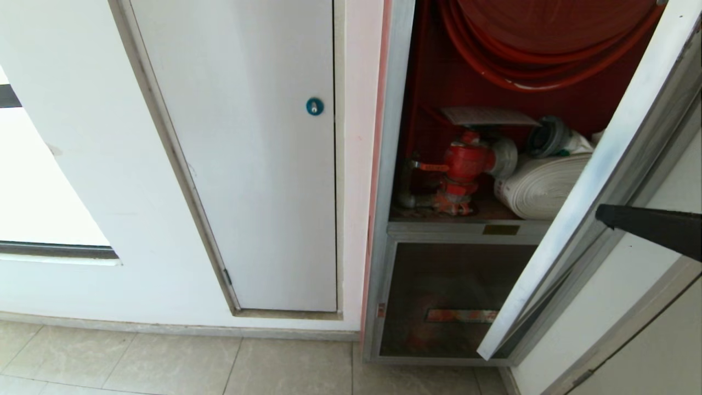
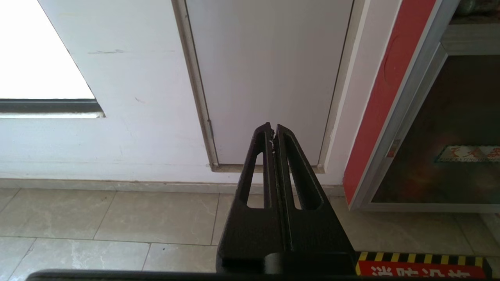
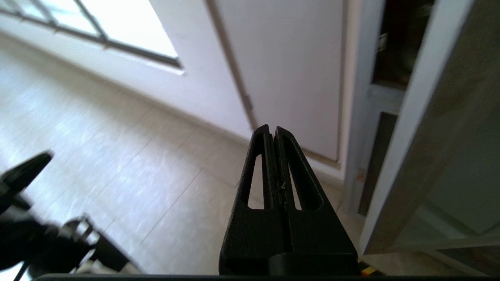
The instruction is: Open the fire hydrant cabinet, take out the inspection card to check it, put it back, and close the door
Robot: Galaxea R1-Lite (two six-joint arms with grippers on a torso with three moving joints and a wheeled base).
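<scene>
A: Where to look for the inspection card?

B: Inside the fire hydrant cabinet, right on top of the red valve. Lying flat there, long side running left to right.

A: And the door?

B: Swung wide open, off to the right of the red valve.

A: Closest helper?

B: The right end effector. Pinched closed, holding nothing. Hanging to the right of the red valve and a bit lower, out by the open door.

A: So which way to the card?

B: Left and up from that tip. Probably has to slip past the door's edge first, then go in above the red valve.

A: And the left end effector?

B: Closed too, empty. Parked low, left of the red valve, facing the plain white panel. Much farther from the card.

A: Best way to pinch it?

B: Likely by opening up first, then taking the near long edge, across the thin side.
</scene>
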